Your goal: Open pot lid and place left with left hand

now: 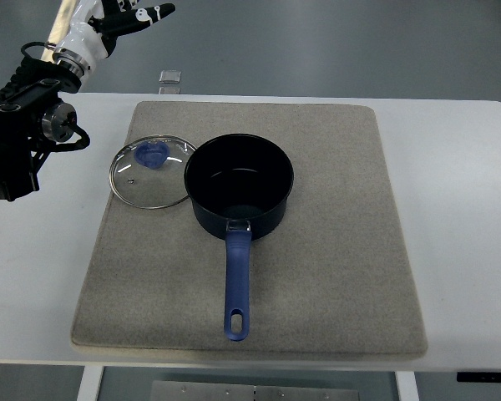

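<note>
A dark blue pot [239, 185] stands uncovered on the grey mat [334, 242], its blue handle [237, 284] pointing toward the near edge. The glass lid [149, 171] with a blue knob [153, 154] lies flat on the mat just left of the pot, its rim touching the pot's side. My left hand [125, 18] is raised at the top left corner, well beyond the table's far edge, fingers spread and holding nothing. Its arm [25, 125] comes in along the left edge.
The mat lies on a white table [459, 184]. A small clear block [170, 78] sits at the table's far edge behind the mat. Grey floor shows past the table.
</note>
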Controlling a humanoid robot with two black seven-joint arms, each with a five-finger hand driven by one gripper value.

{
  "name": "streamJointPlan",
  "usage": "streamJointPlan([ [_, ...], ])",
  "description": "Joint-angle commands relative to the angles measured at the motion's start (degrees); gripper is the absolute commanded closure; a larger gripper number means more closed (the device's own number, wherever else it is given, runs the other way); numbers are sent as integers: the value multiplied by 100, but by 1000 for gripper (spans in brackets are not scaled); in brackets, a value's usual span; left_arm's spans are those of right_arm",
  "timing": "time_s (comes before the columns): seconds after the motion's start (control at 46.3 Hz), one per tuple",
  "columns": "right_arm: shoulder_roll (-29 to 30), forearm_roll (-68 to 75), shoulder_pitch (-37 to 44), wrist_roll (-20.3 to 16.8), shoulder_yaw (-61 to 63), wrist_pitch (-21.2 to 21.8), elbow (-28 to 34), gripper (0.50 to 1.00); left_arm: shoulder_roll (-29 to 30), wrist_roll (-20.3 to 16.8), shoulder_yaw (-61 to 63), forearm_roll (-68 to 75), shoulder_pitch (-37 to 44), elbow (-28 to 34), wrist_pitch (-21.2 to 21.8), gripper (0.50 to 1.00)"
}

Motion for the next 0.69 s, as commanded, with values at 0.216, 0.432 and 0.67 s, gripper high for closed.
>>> streamJointPlan([
  [0.216, 0, 0, -1, 0, 0, 0, 0, 585, -251, 0, -795, -194, 287, 199, -43, 536],
  [0.432, 0, 0, 0, 0, 0, 0, 0, 585, -330, 0, -963, -467, 507, 199, -34, 536],
  [0.67, 0, 0, 0, 0, 0, 0, 0, 585, -409, 0, -1270, -660, 691, 199, 10, 534],
])
